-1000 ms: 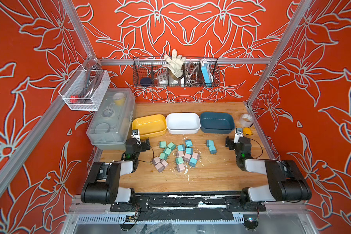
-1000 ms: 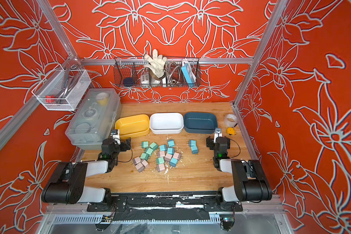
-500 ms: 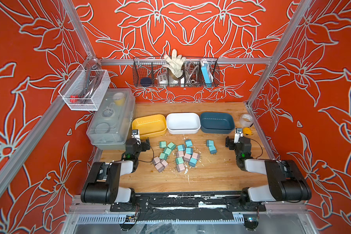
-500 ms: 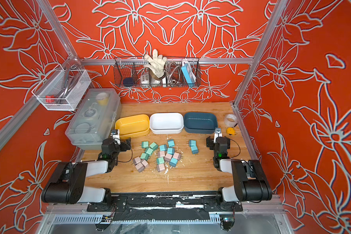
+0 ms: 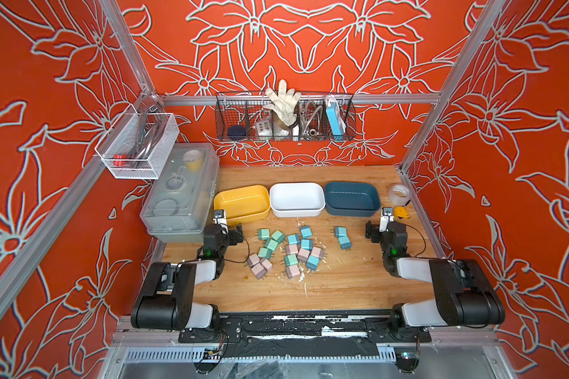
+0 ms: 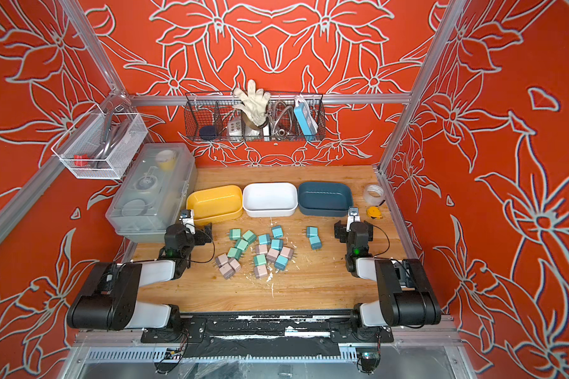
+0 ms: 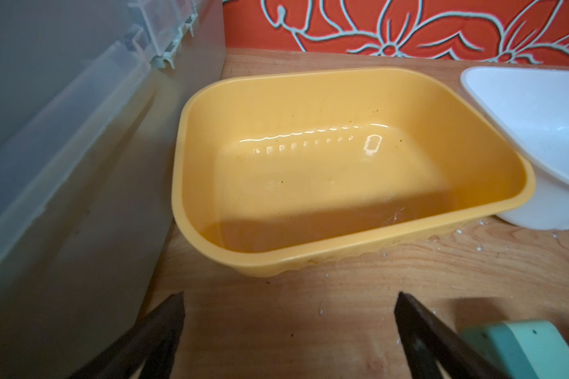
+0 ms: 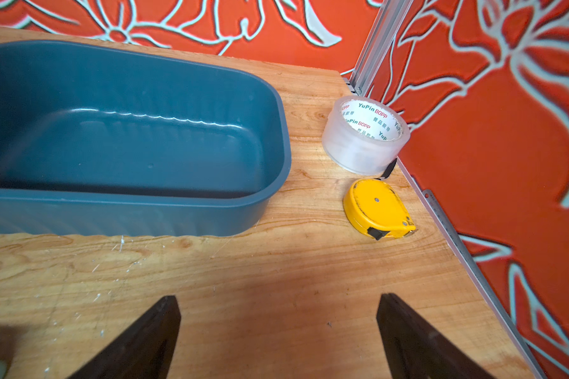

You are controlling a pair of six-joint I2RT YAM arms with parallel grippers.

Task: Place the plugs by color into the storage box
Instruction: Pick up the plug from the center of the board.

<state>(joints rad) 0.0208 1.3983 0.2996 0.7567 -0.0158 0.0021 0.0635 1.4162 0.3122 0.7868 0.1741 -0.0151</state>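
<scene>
Several plugs lie loose mid-table in both top views: mint green [image 5: 271, 244], light blue [image 5: 306, 244] and dusty pink [image 5: 258, 271], with two light blue ones [image 6: 312, 237] set apart to the right. Behind them stand three empty storage boxes: yellow [image 5: 242, 201], white [image 5: 297, 198], dark blue [image 5: 352, 198]. My left gripper [image 5: 224, 229] [image 7: 289, 297] rests open just before the yellow box [image 7: 309, 164], a mint plug [image 7: 519, 347] beside one finger. In front of the dark blue box's [image 8: 128, 210] right end, my right gripper [image 5: 386, 229] [image 8: 278, 297] is open over bare wood.
A clear lidded case [image 5: 181, 193] stands against the left wall beside the yellow box. A tape roll [image 8: 365, 137] and a yellow tape measure [image 8: 376, 208] sit at the right edge. Wire baskets hang on the back wall [image 5: 284, 121] and the left wall [image 5: 138, 147].
</scene>
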